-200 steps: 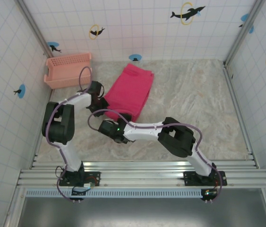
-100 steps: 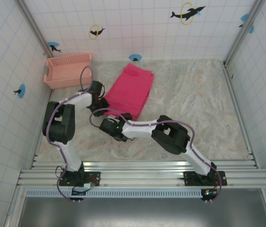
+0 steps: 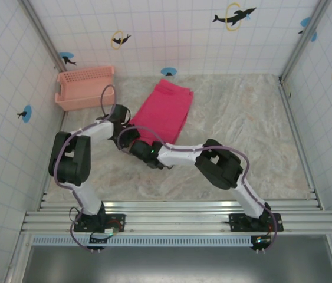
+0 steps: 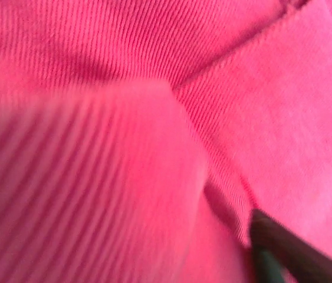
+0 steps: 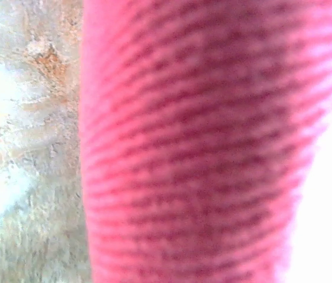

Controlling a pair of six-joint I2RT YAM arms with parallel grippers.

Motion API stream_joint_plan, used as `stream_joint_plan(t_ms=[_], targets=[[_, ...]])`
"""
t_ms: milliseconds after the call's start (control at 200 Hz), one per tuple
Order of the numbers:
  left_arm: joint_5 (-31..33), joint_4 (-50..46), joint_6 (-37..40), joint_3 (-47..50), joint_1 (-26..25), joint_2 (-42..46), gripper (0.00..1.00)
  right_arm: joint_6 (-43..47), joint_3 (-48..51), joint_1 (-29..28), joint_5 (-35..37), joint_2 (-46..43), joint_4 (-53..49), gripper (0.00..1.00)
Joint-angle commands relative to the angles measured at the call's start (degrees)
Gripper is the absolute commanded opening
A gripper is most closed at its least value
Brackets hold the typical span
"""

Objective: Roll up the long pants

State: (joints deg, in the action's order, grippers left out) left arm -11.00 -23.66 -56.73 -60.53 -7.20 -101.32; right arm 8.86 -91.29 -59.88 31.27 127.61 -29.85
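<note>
Pants (image 3: pixel 167 109) lie folded flat on the table (image 3: pixel 242 124), with the long axis running from the near hem, where both pincers sit, away toward the far side and a bit to their right. We put the left gripper (image 3: pixel 130 125) at the near-left corner of the cloth. The right gripper (image 3: pixel 136 144) is just beside it at the near hem, reaching across from its own side. From each pincer nearly the whole length of cloth lies ahead. In the left wrist view, ribbed pink cloth bunches right against the lens, and one dark finger (image 4: pixel 275 253) pokes in at lower right. In the right wrist view we see a blurred pink fold with bare marble to its left. We cannot tell whether either pincer is apart or clamped on cloth. We judge the roll has to travel from this near hem along the long axis, away from both pincers; both arms are about equally near that starting edge.
</note>
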Motion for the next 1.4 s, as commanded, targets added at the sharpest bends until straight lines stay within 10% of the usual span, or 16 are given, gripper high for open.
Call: stream_joint_plan(t_ms=[0,485,951,1056,1076,1086,1246,1391], targets=[[0.92,3.48,2.93,4.09,-0.36,5.07,0.98,-0.06,-1.59,6.31,-27.86,0.03,-10.06,0.00],[1.30,25.25,-9.84,19.00,-1.58,12.25,0.98,-0.80,-1.83,11.03,-43.27,0.82,-13.87,0.00],[3.94,83.23,-26.15,33.45,-2.52,-10.38,0.97,-1.40,-0.49,10.68,-46.03,1.03,-14.16,0.00],[2.96,88.72,-24.87,34.23,-2.48,-13.66,0.48,-1.32,-0.56,10.99,-46.20,1.10,-14.13,0.00],[2.66,89.09,-24.76,34.36,-2.47,-14.11,0.30,-1.38,-0.60,11.03,-46.16,1.21,-14.17,0.00],[2.50,89.19,-24.75,34.48,-2.42,-14.23,0.02,-1.35,-0.64,11.10,-46.13,1.21,-14.16,0.00],[1.13,83.78,-23.87,35.28,-2.20,-14.66,0.00,-1.47,-0.19,11.36,-44.10,0.42,-14.18,0.00],[1.97,55.81,-19.16,30.90,-2.38,-7.39,0.00,-3.02,3.73,10.82,-37.24,-4.79,-11.02,0.81]])
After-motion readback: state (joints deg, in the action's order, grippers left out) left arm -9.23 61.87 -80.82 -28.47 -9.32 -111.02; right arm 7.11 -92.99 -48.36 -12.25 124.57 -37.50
